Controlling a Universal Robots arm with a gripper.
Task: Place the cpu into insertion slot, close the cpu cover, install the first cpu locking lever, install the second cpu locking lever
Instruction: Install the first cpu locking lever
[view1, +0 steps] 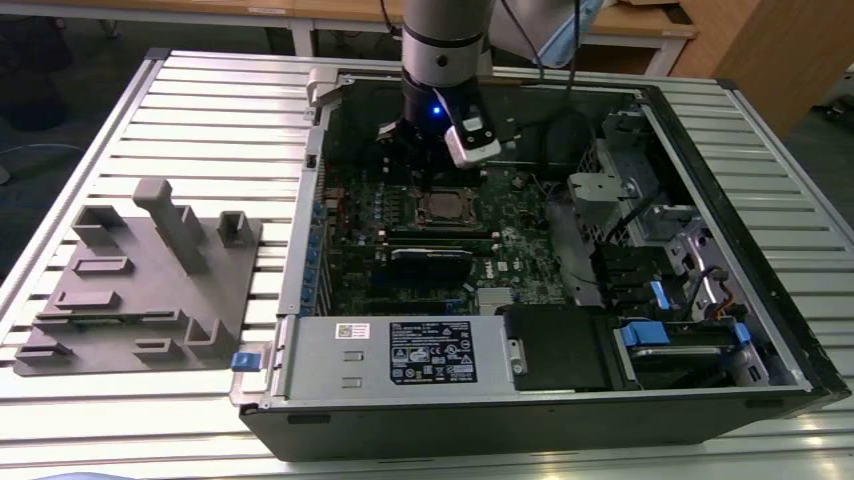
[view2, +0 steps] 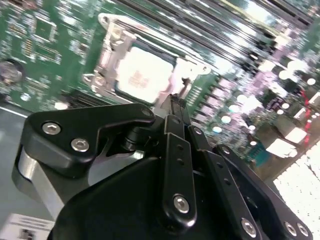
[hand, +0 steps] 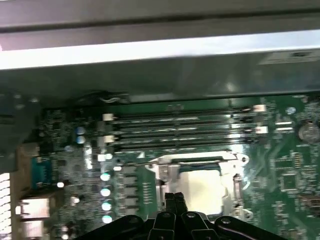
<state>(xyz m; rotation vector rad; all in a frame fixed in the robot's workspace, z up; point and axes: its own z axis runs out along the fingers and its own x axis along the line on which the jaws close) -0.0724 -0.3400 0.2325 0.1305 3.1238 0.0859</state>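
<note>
The cpu (view2: 142, 75) lies flat in the insertion slot (view1: 447, 208) on the green motherboard, its pale metal top showing in both wrist views (hand: 202, 187). The silvery cpu cover (view2: 150, 39) lies down around it as a frame, with the chip showing through its window (hand: 192, 161). My gripper (view2: 176, 101) hangs just above the board beside one edge of the socket. Its black fingertips are pressed together and I see nothing between them. In the exterior view the gripper (view1: 416, 160) sits under the arm, just behind the socket.
The open computer case (view1: 747, 390) lies on a slatted metal table. Long memory slots (hand: 180, 132) run beside the socket. A power supply (view1: 400, 355) and drive bays with blue tabs (view1: 661, 335) fill the near side. A grey fixture block (view1: 147, 280) stands at the exterior view's left.
</note>
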